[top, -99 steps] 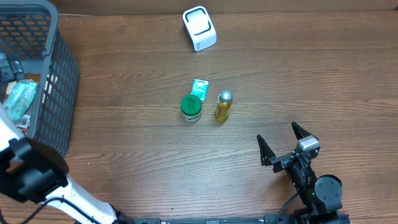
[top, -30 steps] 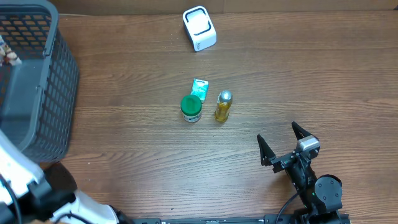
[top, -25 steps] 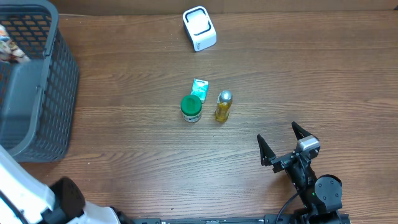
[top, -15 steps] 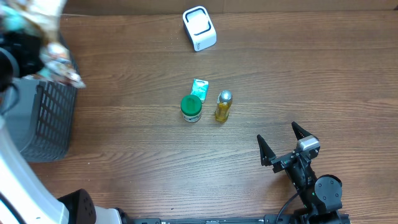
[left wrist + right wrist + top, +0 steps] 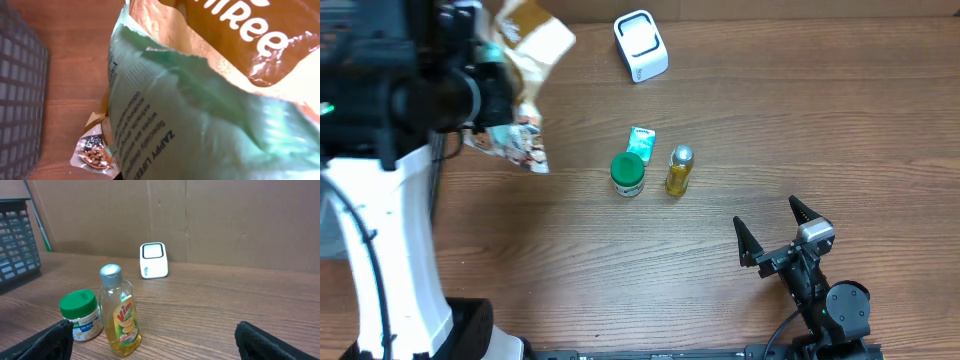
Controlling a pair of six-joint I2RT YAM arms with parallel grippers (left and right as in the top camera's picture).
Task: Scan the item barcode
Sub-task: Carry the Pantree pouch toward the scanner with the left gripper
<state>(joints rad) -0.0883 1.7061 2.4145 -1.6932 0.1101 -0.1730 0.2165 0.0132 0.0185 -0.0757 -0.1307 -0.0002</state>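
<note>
The item is a bunch of pouches hanging above the table's far left: a tan-brown pouch (image 5: 535,40), a pale green one (image 5: 200,125) and a clear nut packet (image 5: 512,147). My left gripper (image 5: 487,80) is shut on this bunch, and the pouches fill the left wrist view and hide its fingers. No barcode shows. The white scanner (image 5: 640,45) stands at the far middle of the table, also in the right wrist view as the scanner (image 5: 153,260). My right gripper (image 5: 767,213) rests open near the front right with nothing between its fingers.
A green-lidded jar (image 5: 627,173), a yellow dish-soap bottle (image 5: 678,170) and a small teal sachet (image 5: 641,141) sit mid-table, between the right gripper and the scanner. The dark mesh basket (image 5: 20,100) stands at the far left, mostly behind my left arm in the overhead view.
My left arm has come up out of the basket and swung right over the table, carrying the pouches with it. The right arm has not moved.
</note>
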